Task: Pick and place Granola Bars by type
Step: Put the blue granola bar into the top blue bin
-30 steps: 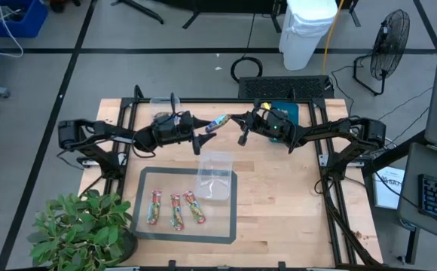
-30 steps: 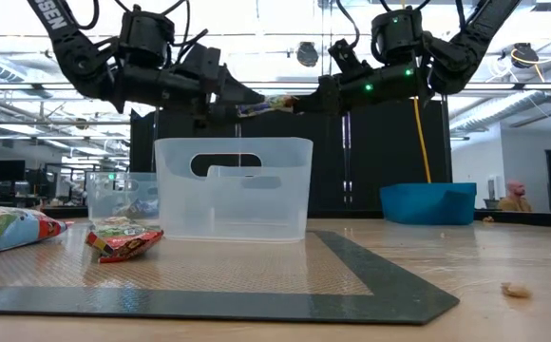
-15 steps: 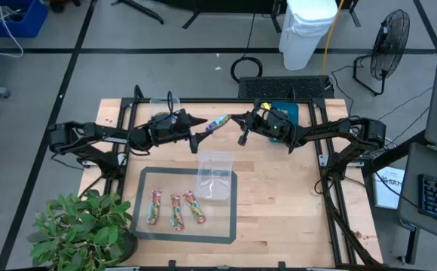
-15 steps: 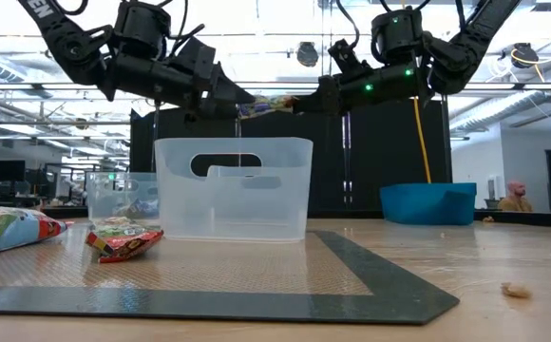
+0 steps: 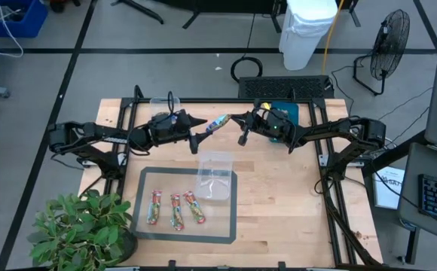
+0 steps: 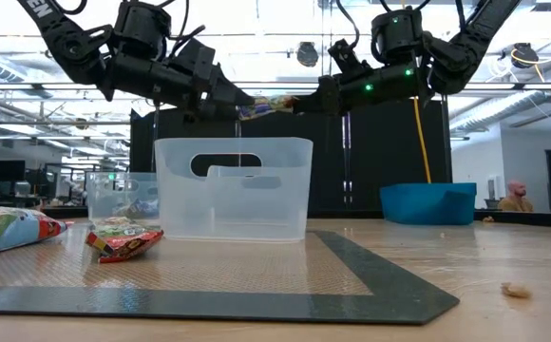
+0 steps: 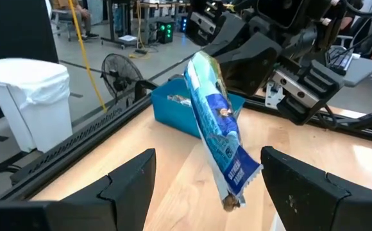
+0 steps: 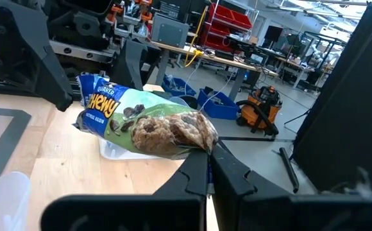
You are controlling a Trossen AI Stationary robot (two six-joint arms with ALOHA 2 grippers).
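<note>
Wooden surface (image 5: 279, 218) under both arms carries a dark-edged mat with three red-and-green bars (image 5: 175, 208) lying side by side at its left end. Above the surface's far half the left gripper (image 5: 197, 133) hangs with its fingers spread wide, one to either side of the blue bar's free end but not touching it — the left wrist view shows a clear gap on the left but hardly any on the right. That blue bar (image 5: 218, 122) is held in the air between the two arms, beyond the clear tub (image 5: 215, 177) that stands on the mat's right part. Further right, the right gripper (image 5: 238, 128) has its fingers pinched shut on the bar's other end.

This looks like a hand-over. To do it well, the left fingers should close squarely on the wrapper's flat seal — firmly — before the right lets go.
</note>
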